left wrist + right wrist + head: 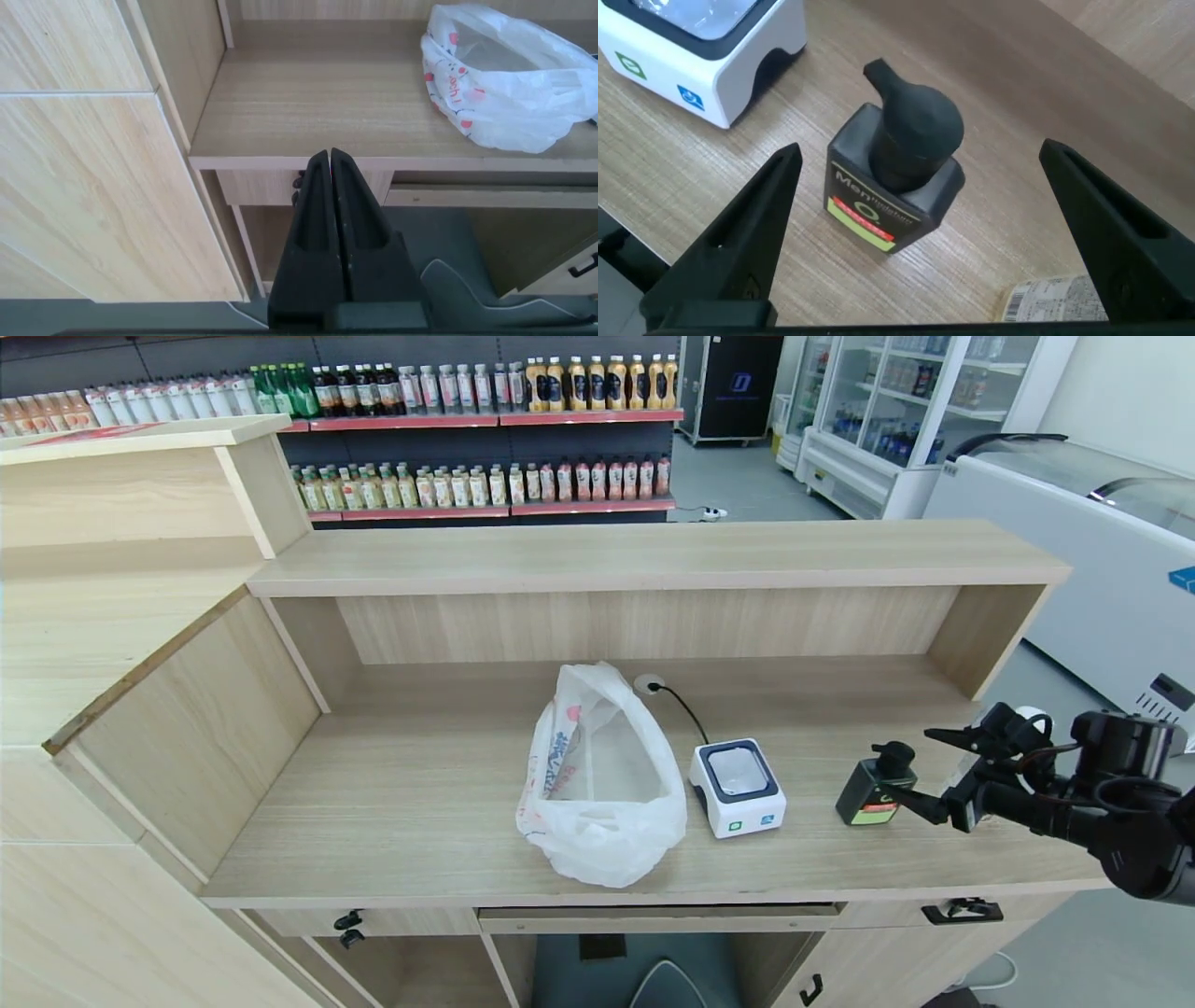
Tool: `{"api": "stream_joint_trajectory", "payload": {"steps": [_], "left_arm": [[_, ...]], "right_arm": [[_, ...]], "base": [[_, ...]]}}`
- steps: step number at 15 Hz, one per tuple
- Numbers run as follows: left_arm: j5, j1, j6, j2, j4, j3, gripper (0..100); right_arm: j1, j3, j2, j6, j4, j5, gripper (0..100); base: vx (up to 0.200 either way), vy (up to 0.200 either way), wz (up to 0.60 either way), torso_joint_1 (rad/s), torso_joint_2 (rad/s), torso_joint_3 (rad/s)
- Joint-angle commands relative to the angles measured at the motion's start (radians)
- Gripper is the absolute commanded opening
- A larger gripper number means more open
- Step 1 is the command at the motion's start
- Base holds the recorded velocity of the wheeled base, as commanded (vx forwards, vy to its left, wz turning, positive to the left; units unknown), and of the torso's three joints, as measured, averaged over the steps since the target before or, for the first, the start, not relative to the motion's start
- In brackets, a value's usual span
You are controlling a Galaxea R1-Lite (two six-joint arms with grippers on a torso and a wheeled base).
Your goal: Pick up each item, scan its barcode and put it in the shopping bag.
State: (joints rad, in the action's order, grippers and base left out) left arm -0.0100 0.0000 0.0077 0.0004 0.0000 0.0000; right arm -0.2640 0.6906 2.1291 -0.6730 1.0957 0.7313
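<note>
A dark pump bottle (876,791) (895,182) with a green and red label stands upright on the wooden counter (420,803), right of the scanner. My right gripper (915,763) (920,154) is open, one finger on either side of the bottle, and neither finger touches it. The white barcode scanner (738,786) (701,47) sits at the counter's middle with its window facing up. Left of it lies the white plastic shopping bag (597,775) (505,79), mouth open. My left gripper (330,159) is shut and holds nothing, low in front of the counter's front edge, left of the bag.
A white item with a printed label (1055,299) lies on the counter by my right gripper. The scanner's black cable (677,705) runs to the back panel. A raised shelf (653,555) overhangs the counter's rear. Drawers with black handles (962,910) sit under the front edge.
</note>
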Motion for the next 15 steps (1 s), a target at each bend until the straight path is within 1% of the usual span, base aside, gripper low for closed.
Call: {"api": "stream_joint_trajectory", "payload": {"steps": [1, 4, 9, 15], "left_arm": [[-0.001, 0.0, 0.0, 0.0, 0.0, 0.0, 0], [-0.001, 0.0, 0.0, 0.0, 0.0, 0.0, 0], [-0.001, 0.0, 0.0, 0.0, 0.0, 0.0, 0], [-0.001, 0.0, 0.0, 0.0, 0.0, 0.0, 0]], "right_arm": [[0.003, 0.004, 0.043, -0.022, 0.0, 0.0, 100], [0.008, 0.004, 0.08, -0.062, -0.005, 0.0, 100], [0.029, 0.055, 0.127, -0.057, -0.007, 0.0, 100], [0.054, 0.089, 0.175, -0.056, -0.03, 0.091, 100]], "base": [[0.0, 0.0, 0.0, 0.0, 0.0, 0.0], [0.0, 0.0, 0.0, 0.0, 0.0, 0.0], [0.0, 0.0, 0.0, 0.0, 0.0, 0.0], [0.0, 0.0, 0.0, 0.0, 0.0, 0.0]]}}
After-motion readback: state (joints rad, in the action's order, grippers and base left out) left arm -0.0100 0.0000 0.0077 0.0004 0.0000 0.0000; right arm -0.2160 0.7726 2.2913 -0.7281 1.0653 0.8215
